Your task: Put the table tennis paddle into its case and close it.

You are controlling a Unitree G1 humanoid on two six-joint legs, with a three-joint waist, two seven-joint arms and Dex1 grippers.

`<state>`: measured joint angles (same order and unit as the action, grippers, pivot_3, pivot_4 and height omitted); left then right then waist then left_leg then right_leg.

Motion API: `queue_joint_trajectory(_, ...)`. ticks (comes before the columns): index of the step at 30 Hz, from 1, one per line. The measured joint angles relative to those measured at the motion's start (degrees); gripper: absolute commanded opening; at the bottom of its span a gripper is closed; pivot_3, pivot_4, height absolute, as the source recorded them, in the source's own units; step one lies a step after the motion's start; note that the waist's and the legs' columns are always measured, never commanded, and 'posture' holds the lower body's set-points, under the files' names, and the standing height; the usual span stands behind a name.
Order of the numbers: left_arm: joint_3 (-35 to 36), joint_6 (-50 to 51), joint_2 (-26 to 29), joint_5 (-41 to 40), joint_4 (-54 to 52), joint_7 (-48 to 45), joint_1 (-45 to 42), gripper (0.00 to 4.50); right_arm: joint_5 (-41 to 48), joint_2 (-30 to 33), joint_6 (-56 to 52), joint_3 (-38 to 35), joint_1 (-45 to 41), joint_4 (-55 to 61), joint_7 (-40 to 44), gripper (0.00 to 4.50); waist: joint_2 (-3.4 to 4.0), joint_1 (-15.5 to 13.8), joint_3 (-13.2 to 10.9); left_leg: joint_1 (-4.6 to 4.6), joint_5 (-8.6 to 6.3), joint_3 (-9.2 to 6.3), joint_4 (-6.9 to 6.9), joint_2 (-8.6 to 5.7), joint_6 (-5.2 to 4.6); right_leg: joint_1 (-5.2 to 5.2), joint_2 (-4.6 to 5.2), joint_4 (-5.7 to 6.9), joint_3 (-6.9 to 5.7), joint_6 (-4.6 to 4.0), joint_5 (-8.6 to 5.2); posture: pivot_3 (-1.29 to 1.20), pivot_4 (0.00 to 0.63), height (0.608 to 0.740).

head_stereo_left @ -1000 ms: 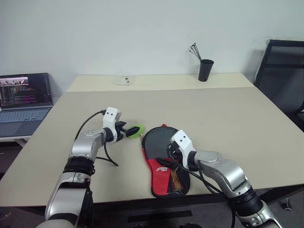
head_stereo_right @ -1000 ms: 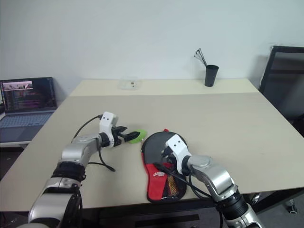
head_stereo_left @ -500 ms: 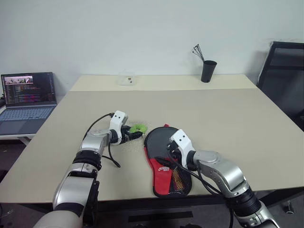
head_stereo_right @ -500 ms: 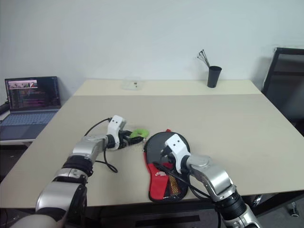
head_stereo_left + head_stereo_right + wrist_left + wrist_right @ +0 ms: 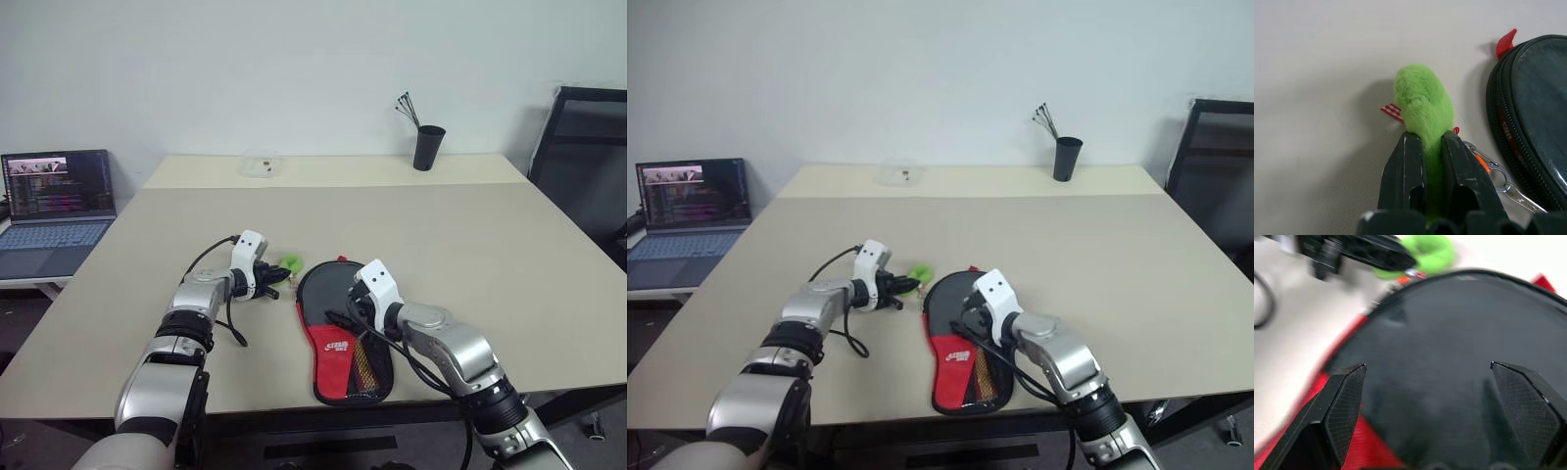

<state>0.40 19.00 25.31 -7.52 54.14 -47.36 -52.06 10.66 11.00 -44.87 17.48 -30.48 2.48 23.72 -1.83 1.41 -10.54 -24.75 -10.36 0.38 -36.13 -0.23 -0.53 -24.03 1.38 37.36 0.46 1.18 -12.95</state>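
Note:
The case lies flat on the table, with a black round top and a red lower panel bearing a white logo. The paddle is hidden. A small green fuzzy ring lies just left of the case's top, joined to its zip edge by a metal clasp. My left gripper is shut on this green ring. My right gripper hovers open over the case's black face, with nothing between its fingers.
A laptop stands off the table's left side. At the far edge are a black cup with sticks and a small clear box. A black chair stands at the right.
My left gripper has closed on the green ring, which it had been reaching with open fingers. My right gripper has edged forward over the case's black top.

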Motion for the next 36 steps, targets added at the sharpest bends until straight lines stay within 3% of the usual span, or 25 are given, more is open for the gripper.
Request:
queue_joint_trajectory(11, -3.2, -2.7, 0.0, 3.6, 0.6, -3.2, -1.9, 0.08, -2.8, -1.2, 1.5, 1.9, 0.0, -1.4, 1.0, 4.50, -0.29, 0.0, 0.3, 0.01, 0.00, -0.01, 0.00, 0.00, 0.00, 0.01, 0.00, 0.02, 0.00, -0.01, 0.00, 0.00, 0.150, 0.740)
queue_joint_trajectory(21, -7.2, -19.5, -5.7, 14.4, 20.0, 13.0, -13.9, 0.08, -3.1, -2.0, 0.5, 1.7, 0.7, -0.9, 0.5, 4.50, -0.60, -0.1, 0.5, 0.01, 0.00, -0.01, -0.02, -0.01, 0.00, 0.02, 0.01, 0.02, -0.05, 0.02, 0.00, 0.00, 0.150, 0.740)
queue_joint_trajectory(28, -7.4, -22.1, -9.6, 18.7, 23.4, 20.1, -17.1, 0.08, -3.5, -2.9, 0.1, 1.7, 2.1, 0.3, -0.4, 4.50, -0.61, 0.0, 0.5, 0.01, 0.00, 0.00, -0.02, -0.01, 0.01, 0.01, 0.00, 0.05, -0.14, 0.02, -0.01, 0.00, 0.150, 0.740)
queue_joint_trajectory(36, -9.3, -24.5, -13.5, 23.8, 24.8, 22.0, -19.9, 0.08, -3.8, -3.4, -2.2, 1.9, 5.2, 4.8, -1.4, 4.50, -0.62, -0.1, 0.5, 0.01, -0.01, 0.01, -0.02, -0.03, 0.01, 0.01, -0.03, 0.04, -0.16, 0.03, -0.01, 0.00, 0.150, 0.740)
